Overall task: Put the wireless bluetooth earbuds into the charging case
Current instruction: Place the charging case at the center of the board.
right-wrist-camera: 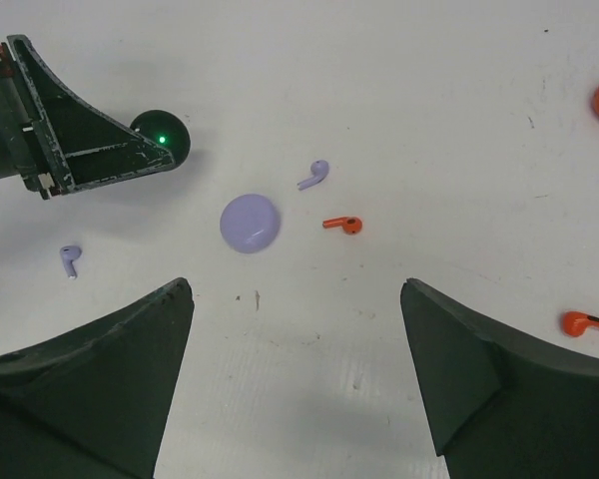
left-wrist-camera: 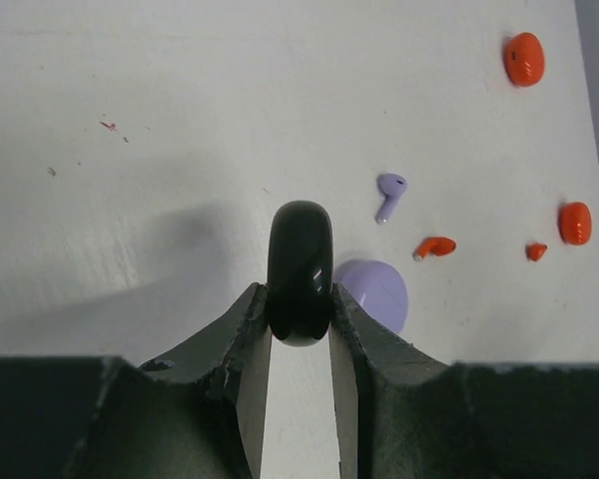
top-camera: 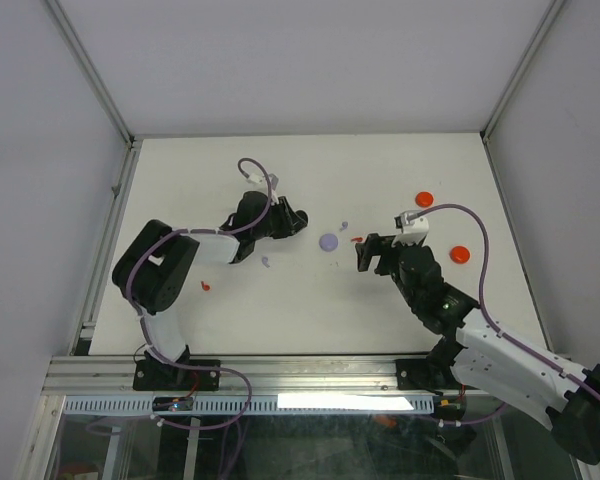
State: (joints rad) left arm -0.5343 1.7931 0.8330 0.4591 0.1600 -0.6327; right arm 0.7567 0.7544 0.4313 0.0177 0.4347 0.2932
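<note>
Left gripper (left-wrist-camera: 299,334) pinched a black charging case (left-wrist-camera: 300,269) on edge; right gripper (right-wrist-camera: 295,369) stood wide, empty, above the counter (top-camera: 310,310). Lavender earbud (right-wrist-camera: 315,175) and red earbud (right-wrist-camera: 343,224) lay beside the lavender case (right-wrist-camera: 250,222). Picking stage; next, likely a fine pinch on one earbud.

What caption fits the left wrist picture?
Left gripper pinching a black case above the lavender case and scattered earbuds.
</note>
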